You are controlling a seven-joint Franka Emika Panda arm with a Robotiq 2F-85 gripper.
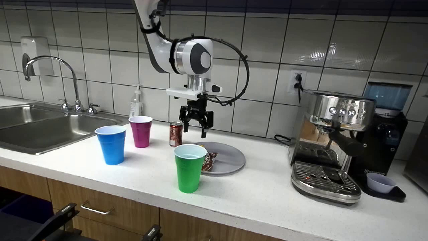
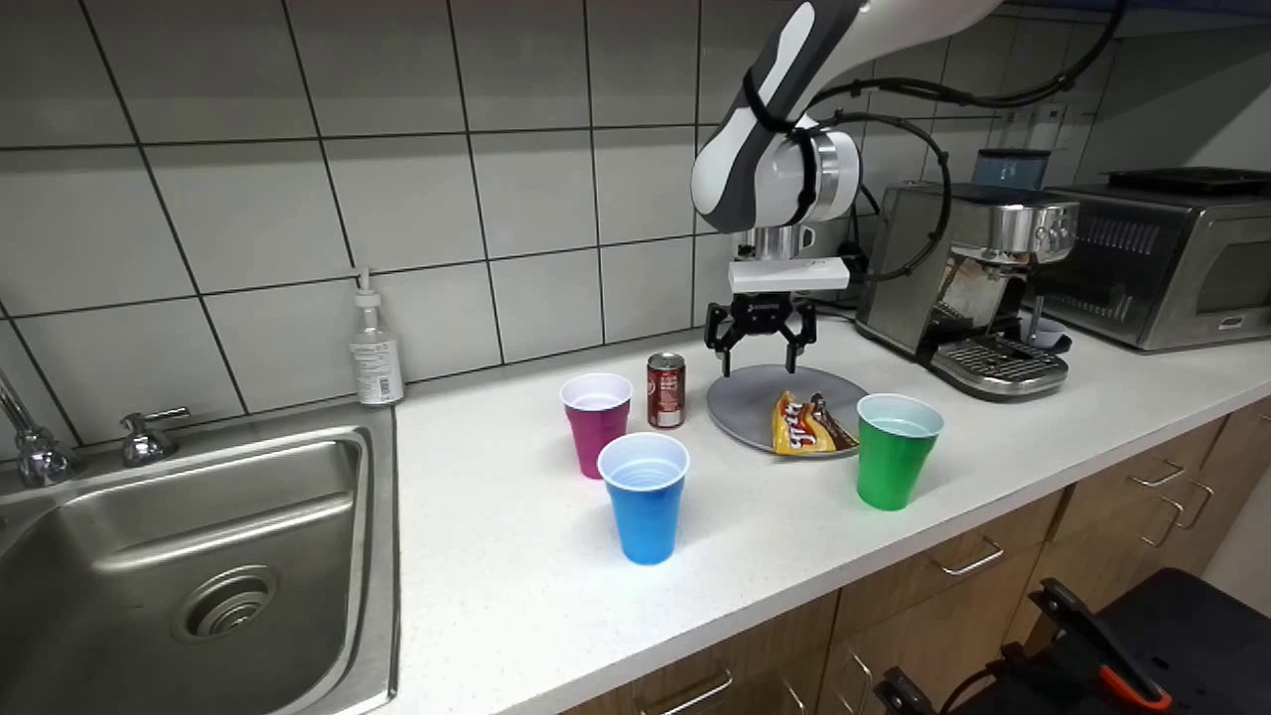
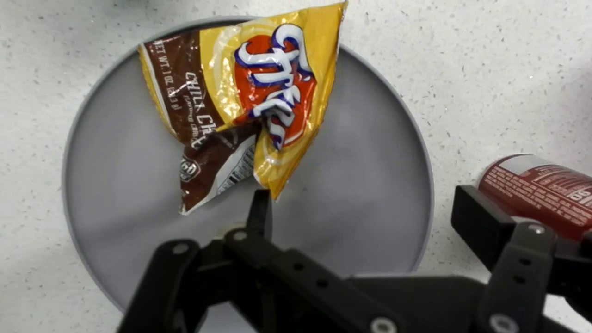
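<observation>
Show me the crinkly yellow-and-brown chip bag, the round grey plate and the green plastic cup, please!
Crinkly yellow-and-brown chip bag [image 3: 252,99]: wrist view, on its red logo.
Round grey plate [image 3: 370,175]: wrist view, on its bare surface.
Green plastic cup [image 2: 895,462]: in an exterior view, on its outer wall.

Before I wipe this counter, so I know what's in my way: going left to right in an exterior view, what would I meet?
Steel sink, purple cup, red can, gray plate, coffee machine, microwave. Left out for overlap: blue cup, green cup.
</observation>
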